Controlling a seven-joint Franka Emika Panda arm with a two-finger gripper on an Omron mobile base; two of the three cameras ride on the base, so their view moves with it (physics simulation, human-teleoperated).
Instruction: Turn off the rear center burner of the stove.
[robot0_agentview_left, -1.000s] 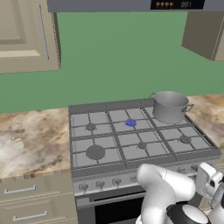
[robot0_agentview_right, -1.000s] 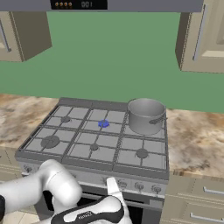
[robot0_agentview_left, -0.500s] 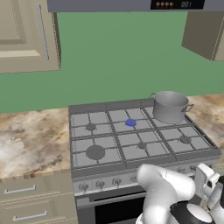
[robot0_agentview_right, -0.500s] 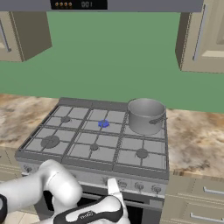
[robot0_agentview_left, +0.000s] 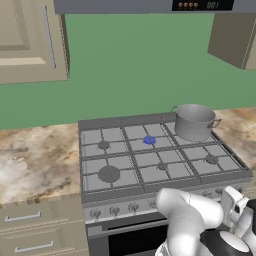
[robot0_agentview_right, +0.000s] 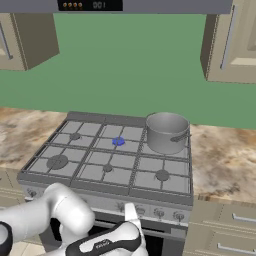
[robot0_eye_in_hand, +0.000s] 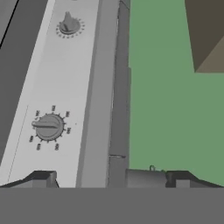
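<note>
The stove (robot0_agentview_left: 160, 165) sits between two stretches of marbled tabletop (robot0_agentview_left: 35, 160), its grate top bare apart from a steel pot (robot0_agentview_left: 194, 121) on the rear burner at about 2 o'clock from the stove's middle. In the left base view, the front edge of the stove drops to a panel with a row of small round knobs (robot0_agentview_left: 114, 210), and below that the black oven door (robot0_agentview_left: 135, 240). Open room lies in front of this panel, where the white arm (robot0_agentview_left: 185, 220) bends low. Wall cupboards (robot0_agentview_left: 30, 40) hang well above the tabletop on both sides, with a green wall between them.

The rear center burner (robot0_agentview_left: 149, 140) lies in the back row, middle cell, at 12 o'clock from the stove's middle and just to the left of the pot. It is a small round cap glowing blue, framed by grey grate bars; being round and flat, it has no long axis and faces straight up. The other caps look plain grey.

The pincer (robot0_eye_in_hand: 111, 177) is spread wide and holds nothing. In the hand view its dark fingertips (robot0_eye_in_hand: 41, 178) stand close before the knob panel, straddling the panel's upper edge. One knob (robot0_eye_in_hand: 48, 126) lies at 11 o'clock from the pincer, its ridge pointing toward 9 o'clock in that view; a second knob (robot0_eye_in_hand: 69, 25) sits farther along the panel.
</note>
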